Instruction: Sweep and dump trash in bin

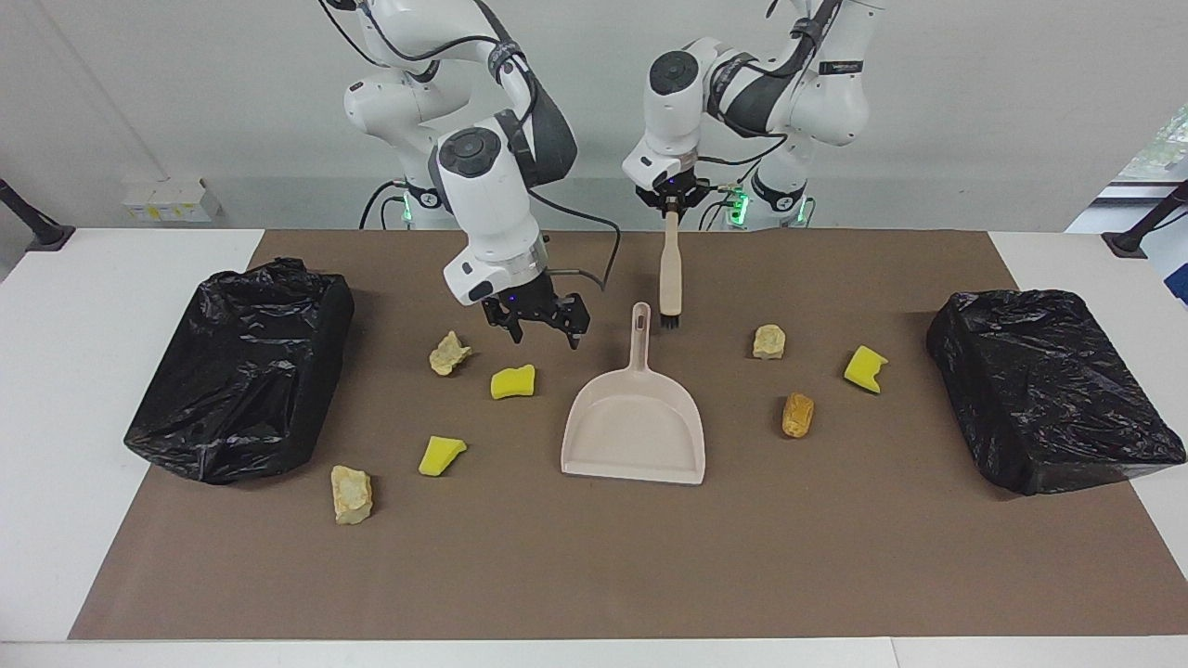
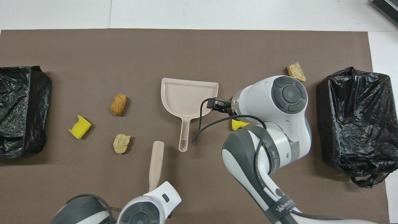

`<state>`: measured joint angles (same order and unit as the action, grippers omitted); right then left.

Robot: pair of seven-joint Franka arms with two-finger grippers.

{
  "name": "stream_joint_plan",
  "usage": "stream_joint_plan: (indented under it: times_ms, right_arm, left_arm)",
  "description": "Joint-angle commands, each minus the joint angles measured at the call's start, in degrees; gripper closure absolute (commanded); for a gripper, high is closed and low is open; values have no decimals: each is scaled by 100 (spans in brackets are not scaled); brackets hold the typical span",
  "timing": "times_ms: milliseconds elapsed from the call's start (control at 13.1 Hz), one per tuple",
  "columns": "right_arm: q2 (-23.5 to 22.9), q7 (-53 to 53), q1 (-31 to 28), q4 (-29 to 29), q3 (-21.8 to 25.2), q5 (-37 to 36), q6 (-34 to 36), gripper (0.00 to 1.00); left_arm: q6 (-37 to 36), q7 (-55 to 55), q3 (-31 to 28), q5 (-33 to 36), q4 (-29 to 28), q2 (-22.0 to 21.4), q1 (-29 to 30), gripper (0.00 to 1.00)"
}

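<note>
- Two black-bagged bins sit at the table ends: one [image 1: 239, 371] at the right arm's end, one [image 1: 1049, 385] at the left arm's end. Neither holds any trash that you can see.
- The dustpan [image 1: 634, 429] lies flat mid-table, handle toward the robots, nothing gripping it. Push trash at it ungripped and it will likely skate away.
- Your right gripper [image 1: 538, 320] hangs with fingers spread, holding nothing, over the mat just beside the dustpan handle. Lowered carelessly, it could clip the yellow sponge piece [image 1: 512, 381] below and scatter it.
- Your left gripper [image 1: 670, 202] is pinched on the top of the brush [image 1: 670, 274], which hangs bristles down beside the dustpan handle, apparently clear of the mat. A thin pinch high on the handle may let the brush pivot when the bristles drag.
- Trash, seven chunks, all on the mat: four toward the right arm's end, e.g. beige lump [image 1: 352, 494]; three toward the left arm's end, e.g. orange-brown lump [image 1: 797, 414]. Crumbly lumps may shed or roll past the pan lip.
</note>
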<state>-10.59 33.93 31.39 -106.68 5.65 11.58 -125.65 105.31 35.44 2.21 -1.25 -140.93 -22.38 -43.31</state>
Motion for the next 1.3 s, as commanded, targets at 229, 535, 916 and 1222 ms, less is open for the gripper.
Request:
stream_joint_plan:
  times_ms: [229, 535, 916, 1222]
  right_arm:
    - [-162, 988, 744, -328, 7, -661, -767, 0]
    - [-706, 2888, 1578, -222, 15, -2297, -900, 0]
    - [-708, 3393, 1985, -249, 24, -2923, -716, 13]
    - [-708, 3401, 1959, -249, 15, -3073, -785, 32]
  left_arm:
    - [85, -2134, 60, 319, 417, 92, 2315, 100]
    - [1033, -3838, 60, 319, 768, 689, 3923, 100]
    - [1386, -4827, 51, 319, 1033, 1341, 4831, 100]
    - [1458, -5117, 51, 362, 963, 1526, 5244, 100]
